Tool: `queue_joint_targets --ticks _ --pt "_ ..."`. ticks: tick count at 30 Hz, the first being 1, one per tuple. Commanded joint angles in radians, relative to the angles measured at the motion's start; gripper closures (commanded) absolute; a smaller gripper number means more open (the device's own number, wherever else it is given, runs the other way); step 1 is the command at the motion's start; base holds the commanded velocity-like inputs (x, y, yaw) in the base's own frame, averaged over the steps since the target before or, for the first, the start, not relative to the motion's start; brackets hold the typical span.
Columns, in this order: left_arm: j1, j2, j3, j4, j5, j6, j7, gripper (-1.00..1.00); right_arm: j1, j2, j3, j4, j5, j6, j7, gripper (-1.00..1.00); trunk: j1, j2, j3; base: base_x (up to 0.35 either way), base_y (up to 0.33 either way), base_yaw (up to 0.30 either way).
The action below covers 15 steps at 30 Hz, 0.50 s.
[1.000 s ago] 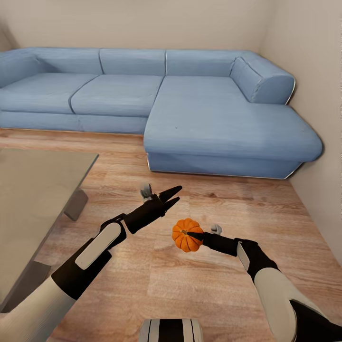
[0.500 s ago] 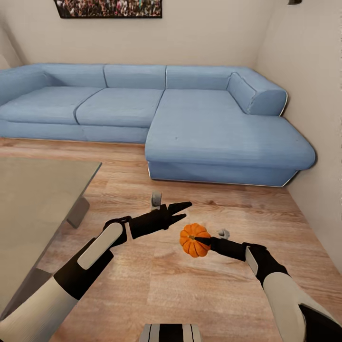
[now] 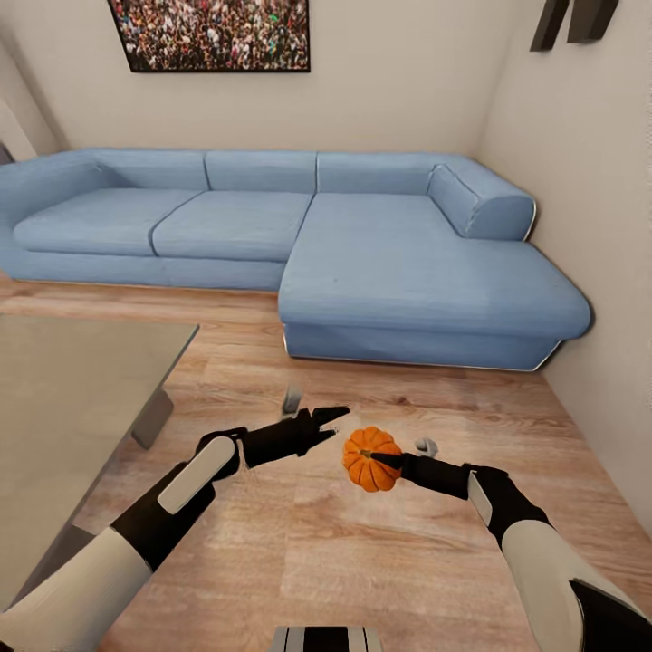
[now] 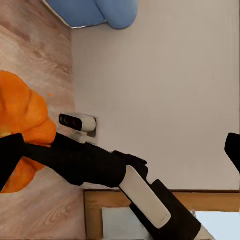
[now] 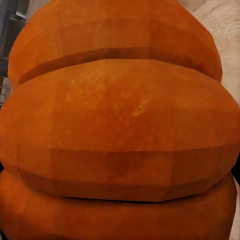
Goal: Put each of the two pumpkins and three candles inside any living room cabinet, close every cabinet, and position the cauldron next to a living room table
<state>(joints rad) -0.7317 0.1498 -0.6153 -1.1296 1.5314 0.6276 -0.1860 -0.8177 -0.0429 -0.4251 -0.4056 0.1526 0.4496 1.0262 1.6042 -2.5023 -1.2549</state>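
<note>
Both arms are white at the upper sleeves and black toward the wrists, each forearm bearing a pale grey panel; the left hand (image 3: 328, 418) and right hand (image 3: 367, 457) are black, tapering to pointed fingers.

Right gripper (image 3: 369, 457) clamped on pumpkin (image 3: 368, 458), held above wood floor (image 3: 362, 561). Left gripper (image 3: 331, 418) just beside it, fingers wide open, holding nothing. Blue sectional sofa (image 3: 362, 244) well beyond both grippers. Glass table (image 3: 63, 398) off to the left gripper's outer side. Framed picture (image 3: 213, 34) on far wall.

A living room: blue corner sofa (image 3: 362, 244), wall picture (image 3: 217, 34), wooden floor (image 3: 362, 561).
</note>
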Motion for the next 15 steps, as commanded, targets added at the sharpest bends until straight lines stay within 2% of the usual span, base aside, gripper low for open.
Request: queue_joint_targets --ticks 1,3,8,12,15 --pt "0.0 0.0 0.0 0.029 -0.02 0.002 -0.001 -1.0 0.0 0.0 0.0 0.0 0.001 0.0 0.0 1.0 0.0 0.0 0.004 0.0 0.0 0.0" --pt "0.0 0.0 -0.006 0.063 -0.038 0.004 -0.001 -1.0 0.0 0.0 0.0 0.001 0.001 0.0 0.0 1.0 -0.001 0.001 0.012 -0.03 0.0 0.0" --pt "0.0 -0.002 -0.006 0.071 -0.042 0.002 -0.003 -1.0 0.0 0.0 0.0 0.001 0.001 0.0 0.0 1.0 -0.004 0.002 0.031 -0.19 0.035 0.0" --pt "0.0 -0.002 -0.005 0.069 -0.041 -0.002 -0.005 -1.0 0.0 0.0 0.0 0.0 0.002 0.0 0.0 1.0 -0.014 0.02 0.045 -0.028 0.006 0.0" --pt "0.001 -0.002 -0.006 0.07 -0.04 -0.005 -0.009 -1.0 0.0 0.0 0.0 -0.001 0.002 0.0 0.0 1.0 -0.014 0.02 0.045 -0.005 0.001 0.0"
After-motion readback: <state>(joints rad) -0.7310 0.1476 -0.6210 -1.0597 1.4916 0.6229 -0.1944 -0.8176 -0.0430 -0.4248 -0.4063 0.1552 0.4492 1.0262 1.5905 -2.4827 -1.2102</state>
